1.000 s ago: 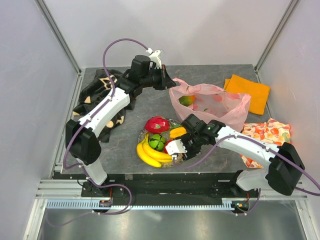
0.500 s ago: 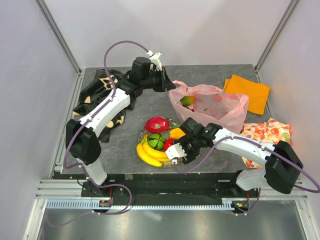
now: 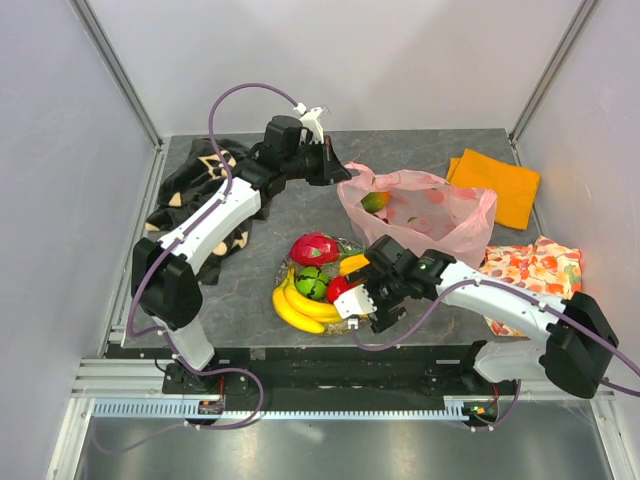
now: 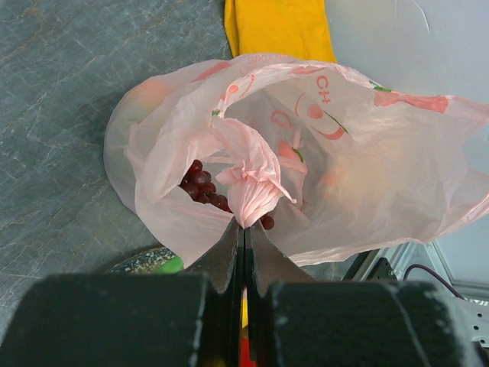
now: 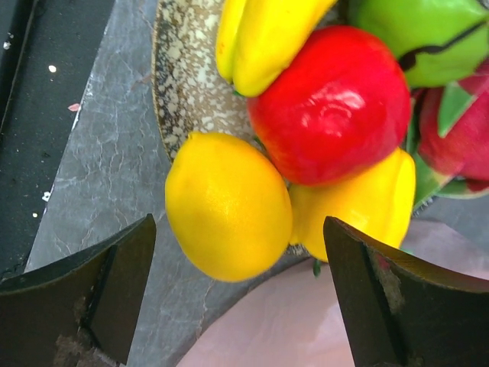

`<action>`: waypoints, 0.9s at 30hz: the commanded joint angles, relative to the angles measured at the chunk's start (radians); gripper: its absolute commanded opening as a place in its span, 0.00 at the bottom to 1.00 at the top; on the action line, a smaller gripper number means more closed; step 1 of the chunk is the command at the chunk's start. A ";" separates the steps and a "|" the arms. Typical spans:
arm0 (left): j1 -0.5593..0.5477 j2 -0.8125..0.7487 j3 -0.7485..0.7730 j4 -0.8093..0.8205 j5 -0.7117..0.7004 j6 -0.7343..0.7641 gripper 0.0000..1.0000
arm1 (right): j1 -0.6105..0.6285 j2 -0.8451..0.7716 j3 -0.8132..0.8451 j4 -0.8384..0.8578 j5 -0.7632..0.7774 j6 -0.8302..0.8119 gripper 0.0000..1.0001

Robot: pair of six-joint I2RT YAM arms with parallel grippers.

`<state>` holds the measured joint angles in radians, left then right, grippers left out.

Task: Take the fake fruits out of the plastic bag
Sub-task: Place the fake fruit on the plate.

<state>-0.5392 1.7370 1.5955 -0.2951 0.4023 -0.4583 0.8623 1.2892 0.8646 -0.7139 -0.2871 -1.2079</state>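
— Yellow plastic is sitting right between our right gripper's (image 5: 238, 225) jaws: the lemon (image 5: 225, 202). Are we holding it?
— No. The jaws are standing wide, a gap showing on each side, so we are gripping nothing. The lemon is resting at the rim of the glitter plate (image 5: 187, 84).
— And just beyond the fingertips?
— The red apple (image 5: 328, 103) is touching the lemon, a yellow-orange piece (image 5: 355, 206) is lying toward one finger, and past them we are seeing the banana bunch (image 5: 260, 38), the green ball (image 5: 416, 34) and the dragon fruit (image 5: 451, 130).
— So which step are we judging this to be?
— We are finishing a drop-off, we think; several fruits are out, the bag is not yet empty.
— Farther off, what is our left gripper (image 4: 244, 229) doing?
— It is pinching a twisted fold of the plastic bag (image 4: 367, 168), jaws closed on the film, holding the mouth up. Directly ahead of its tips the dark grapes (image 4: 200, 183) are lying inside, and the top view is showing an orange-green fruit (image 3: 374, 202) in there too. The orange cloth (image 4: 279, 27) is lying beyond the bag.
— Next move?
— We are reckoning on lifting the right gripper clear without nudging the lemon off the rim, then carrying it, jaws open, to the bag's mouth, while the left gripper's pinch is holding that mouth open.
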 commanded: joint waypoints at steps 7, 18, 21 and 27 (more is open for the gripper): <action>-0.004 -0.028 0.000 0.045 0.056 -0.006 0.02 | 0.007 -0.194 0.074 -0.157 0.083 0.064 0.98; -0.008 -0.036 -0.011 0.048 0.070 -0.022 0.02 | 0.007 -0.114 0.039 -0.260 0.082 0.198 0.11; -0.008 -0.042 -0.022 0.051 0.070 -0.022 0.02 | 0.006 -0.085 0.027 -0.219 0.071 0.235 0.04; -0.011 -0.053 -0.037 0.051 0.067 -0.017 0.02 | 0.007 -0.025 0.004 -0.174 0.062 0.225 0.03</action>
<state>-0.5430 1.7367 1.5661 -0.2787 0.4519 -0.4595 0.8669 1.2407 0.8810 -0.9310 -0.1909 -1.0031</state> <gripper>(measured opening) 0.022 0.029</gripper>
